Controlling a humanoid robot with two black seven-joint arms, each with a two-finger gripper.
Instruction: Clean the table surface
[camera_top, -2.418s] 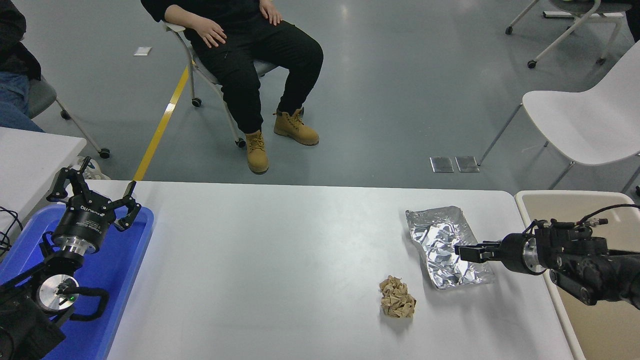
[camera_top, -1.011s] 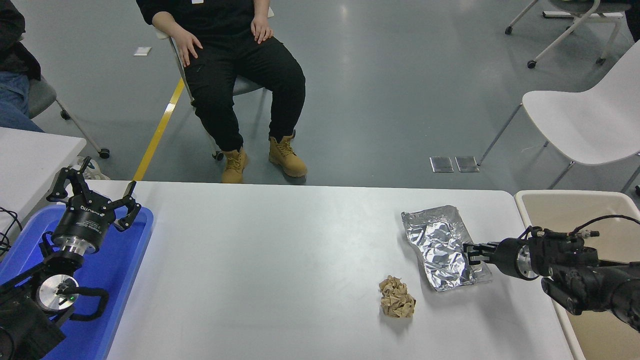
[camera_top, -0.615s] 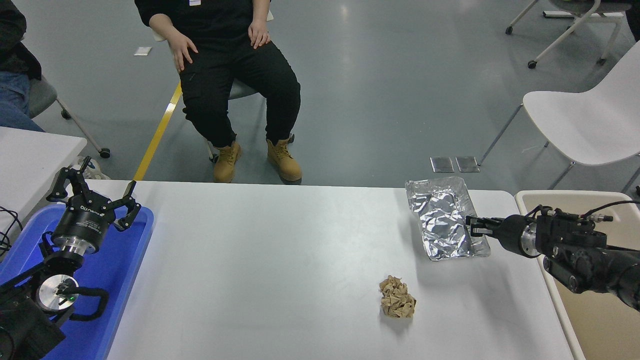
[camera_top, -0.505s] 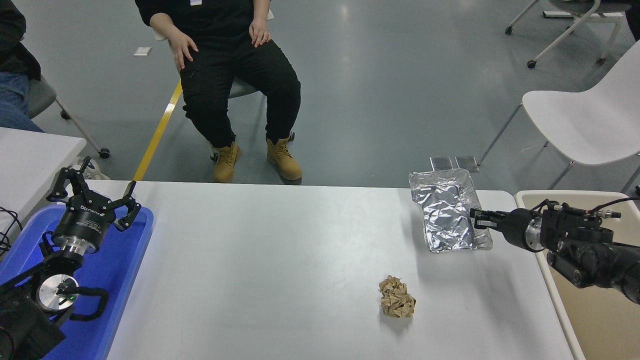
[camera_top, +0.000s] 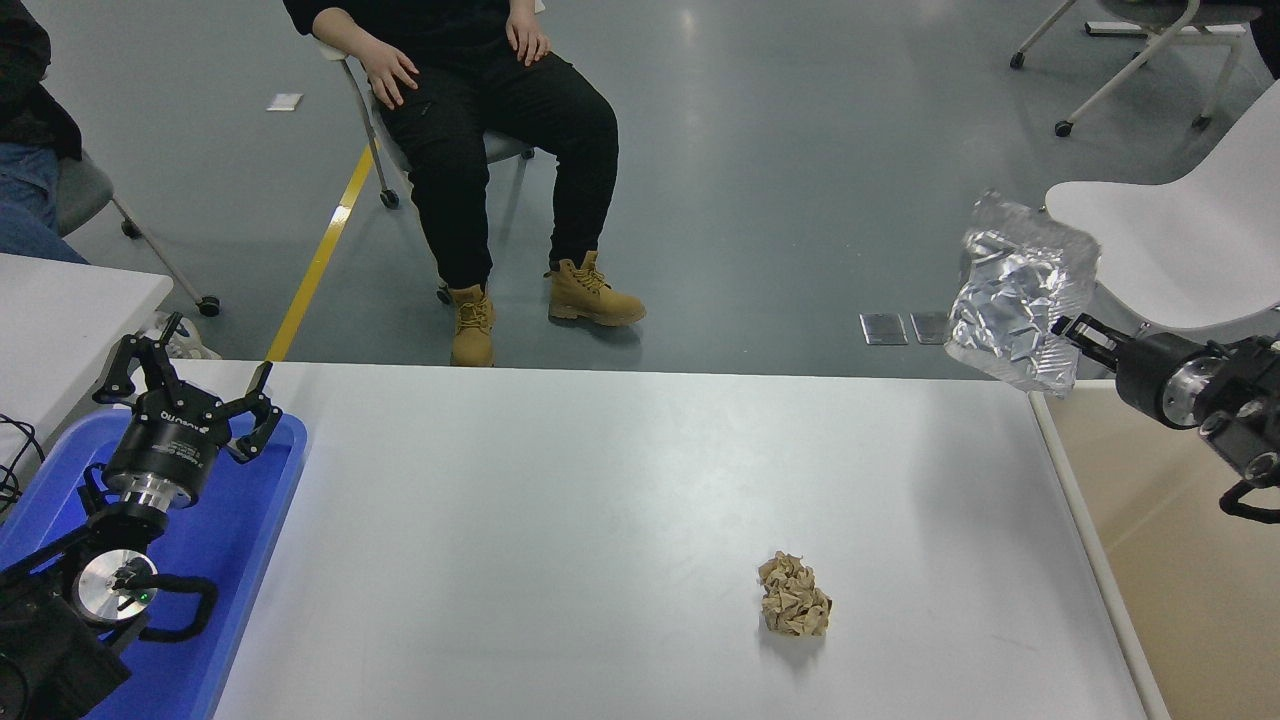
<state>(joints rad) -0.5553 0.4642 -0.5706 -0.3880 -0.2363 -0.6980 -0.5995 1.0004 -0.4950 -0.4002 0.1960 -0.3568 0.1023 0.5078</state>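
Note:
The glossy white table surface fills the lower middle. A crumpled brown paper ball lies on it at the front right. My right gripper is shut on the edge of a crumpled sheet of silver foil and holds it in the air above the table's far right corner, next to the beige bin. My left gripper is open and empty, parked over the blue tray at the lower left.
A person sits on a wheeled chair beyond the far edge. A white chair stands at the right, behind the foil. A smaller white table is at the left edge.
My right gripper has closed on the foil, lifted it off the table and carried it up and to the right, towards the bin. The person has shifted their legs. The left arm has not moved.

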